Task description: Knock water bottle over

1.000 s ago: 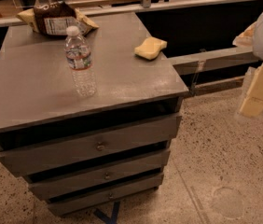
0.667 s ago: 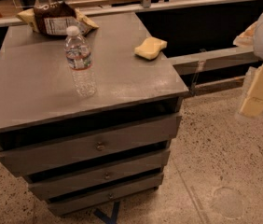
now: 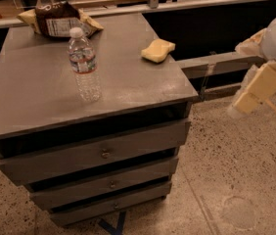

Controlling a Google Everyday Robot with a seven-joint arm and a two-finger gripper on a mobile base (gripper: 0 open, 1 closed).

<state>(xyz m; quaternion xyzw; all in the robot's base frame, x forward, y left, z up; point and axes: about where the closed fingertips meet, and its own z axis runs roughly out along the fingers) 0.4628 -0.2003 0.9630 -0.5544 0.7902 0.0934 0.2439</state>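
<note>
The water bottle [image 3: 84, 65] stands upright on the left half of the grey cabinet top [image 3: 128, 89]. It is clear and ribbed, with a white cap and a white, red and blue label band. My gripper [image 3: 238, 78] is at the right edge of the view, off the cabinet's right side and well apart from the bottle. Its two cream fingers [image 3: 257, 88] stand apart, with nothing between them.
A brown snack bag [image 3: 58, 18] lies at the back left of the cabinet top, behind the bottle. A yellow sponge [image 3: 158, 50] lies at the back right. The cabinet has three drawers [image 3: 103, 153]. Speckled floor [image 3: 236, 180] is to the right, and a dark railing [image 3: 216, 62] is behind.
My gripper has moved a little left, toward the cabinet's right side. The bottle, bag and sponge have not moved.
</note>
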